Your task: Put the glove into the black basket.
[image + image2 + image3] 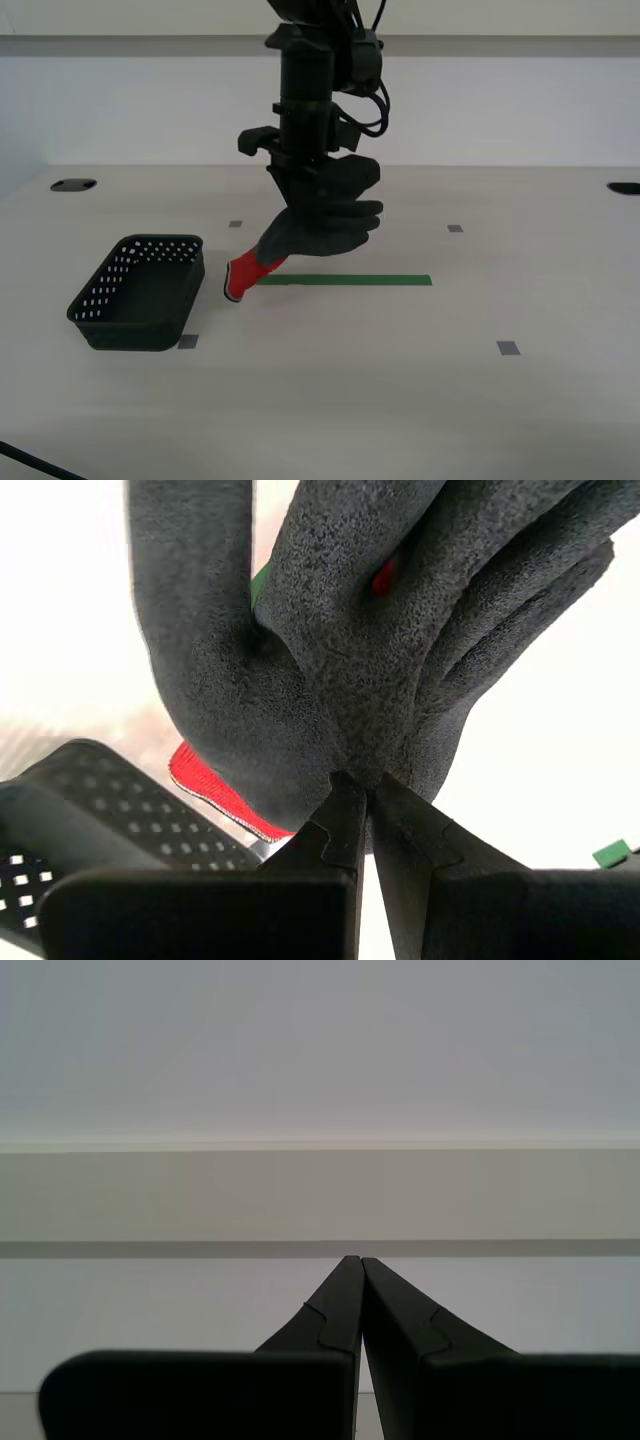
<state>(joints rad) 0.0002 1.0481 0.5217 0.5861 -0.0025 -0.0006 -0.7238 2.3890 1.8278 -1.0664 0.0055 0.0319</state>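
Note:
The glove [320, 225] has a dark grey rubbery palm and a red knit cuff. It hangs in the air above the table, cuff end lowest, just to the exterior view's right of the black basket [140, 292]. My second gripper [362, 783] is shut on the glove [340, 650], pinching its palm, and the basket's perforated rim [120, 810] shows below it. In the exterior view this gripper [300, 195] points down from the arm above. My first gripper [358, 1262] is shut and empty, facing a plain wall; it does not show in the exterior view.
A green tape strip [350, 280] lies on the light table behind the glove. Small grey markers [508, 348] dot the tabletop. Dark holes [72, 185] sit at the far corners. A black cable [30, 462] crosses the near corner at the exterior view's left.

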